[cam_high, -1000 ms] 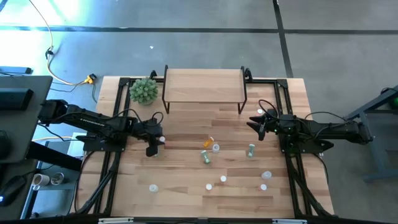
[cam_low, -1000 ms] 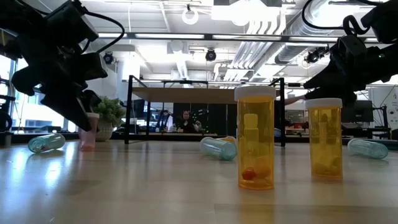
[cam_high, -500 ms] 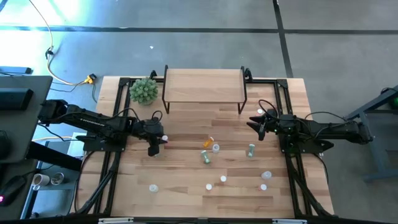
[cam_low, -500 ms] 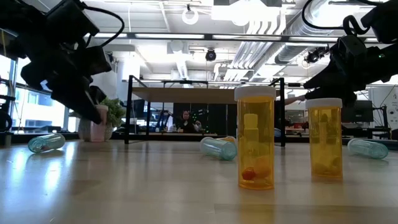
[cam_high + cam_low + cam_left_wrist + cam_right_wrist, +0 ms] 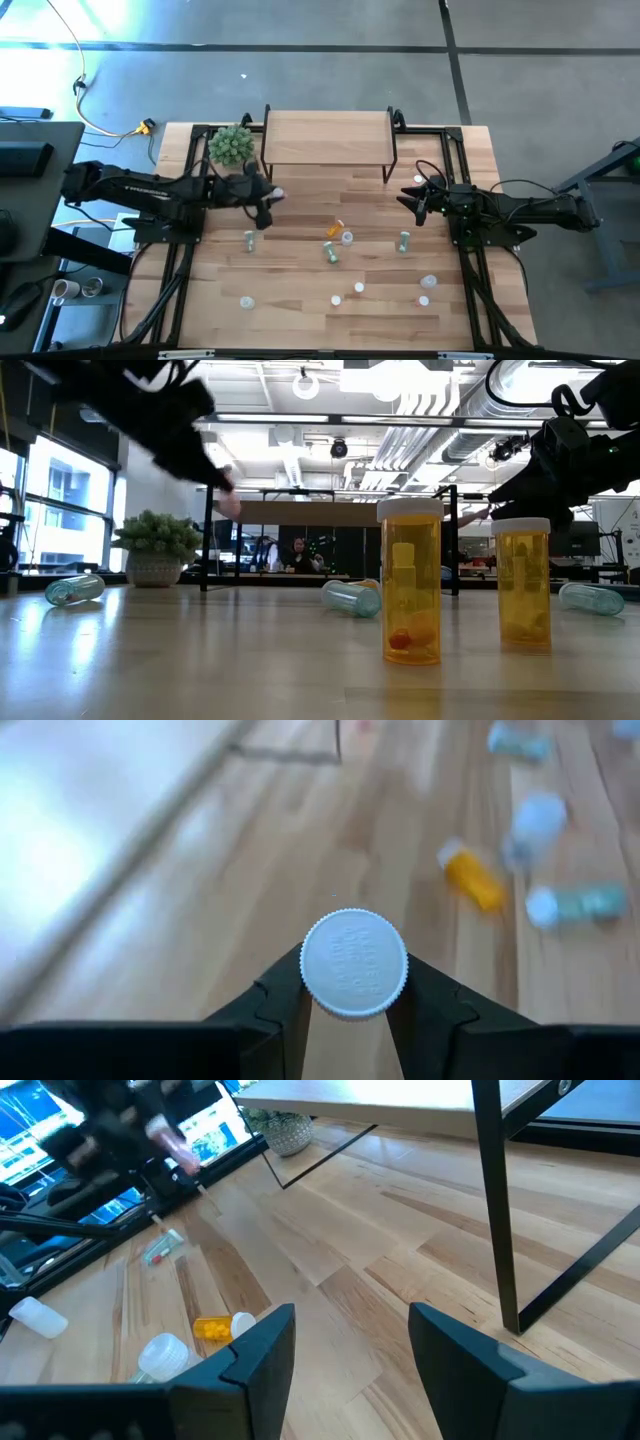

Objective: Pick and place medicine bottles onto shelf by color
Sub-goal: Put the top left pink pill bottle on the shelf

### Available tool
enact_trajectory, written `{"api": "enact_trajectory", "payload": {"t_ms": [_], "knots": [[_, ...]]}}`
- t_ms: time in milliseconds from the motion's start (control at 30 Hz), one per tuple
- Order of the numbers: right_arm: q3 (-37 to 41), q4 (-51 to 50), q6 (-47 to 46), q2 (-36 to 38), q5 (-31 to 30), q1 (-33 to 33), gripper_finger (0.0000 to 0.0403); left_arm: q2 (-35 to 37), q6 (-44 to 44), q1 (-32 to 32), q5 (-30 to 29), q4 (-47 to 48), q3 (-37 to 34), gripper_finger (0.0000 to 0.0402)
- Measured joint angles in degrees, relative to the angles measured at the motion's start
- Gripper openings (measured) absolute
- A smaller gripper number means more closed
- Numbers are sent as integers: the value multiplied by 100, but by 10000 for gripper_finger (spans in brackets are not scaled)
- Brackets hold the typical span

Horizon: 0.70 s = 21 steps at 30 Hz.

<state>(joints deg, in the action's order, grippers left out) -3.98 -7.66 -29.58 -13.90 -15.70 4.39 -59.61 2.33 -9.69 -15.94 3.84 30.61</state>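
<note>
My left gripper [image 5: 270, 197] is shut on a pink medicine bottle [image 5: 228, 503] with a white cap [image 5: 354, 963], held in the air in front of the shelf [image 5: 328, 140]. The right wrist view shows that bottle [image 5: 170, 1140] from across the table. My right gripper [image 5: 415, 195] waits open at the table's right side, its fingers [image 5: 262, 1348] around nothing. Other bottles are spread over the table's middle and near part. An orange one [image 5: 334, 229] and green ones [image 5: 331, 252] [image 5: 403, 240] [image 5: 249, 240] lie on their sides. Two orange ones [image 5: 410, 582] [image 5: 522, 585] stand upright. My left gripper pinches the pink bottle between its two fingers, one on each side at the white cap's rim [image 5: 310, 982]. The fingers slant down toward the table's right and far side. The bottle is lifted clear of the table and tilted, with its cap's top facing back along the fingers.
A green spiky plant in a pot [image 5: 231, 146] stands at the shelf's left end, close to my left arm. The shelf has thin black legs [image 5: 495, 1200] and open room under its wooden top. Several white-capped bottles [image 5: 336, 298] [image 5: 429, 283] stand near the table's front edge.
My left gripper has risen with the pink bottle and gone toward the far edge and the shelf, tipping from steeply down toward more level. The bottle stood on the table by the gripper; now it is lifted clear and tilted.
</note>
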Motion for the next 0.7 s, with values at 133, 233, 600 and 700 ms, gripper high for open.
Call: {"api": "enact_trajectory", "payload": {"t_ms": [133, 233, 600, 700], "knots": [[-1, 0, 0, -1, 0, 1, 187, 0, -318, -411, -42, 291, 640, 103], [1, 0, 0, -1, 2, 1, 187, 0, -600, -806, -119, 507, 1116, 103], [1, 0, 0, 1, 2, 1, 187, -119, -1200, -2577, -93, 611, 2492, 103], [-1, 0, 0, -1, 2, 0, 187, -365, -1115, -3016, -56, 886, 2844, 103]]}}
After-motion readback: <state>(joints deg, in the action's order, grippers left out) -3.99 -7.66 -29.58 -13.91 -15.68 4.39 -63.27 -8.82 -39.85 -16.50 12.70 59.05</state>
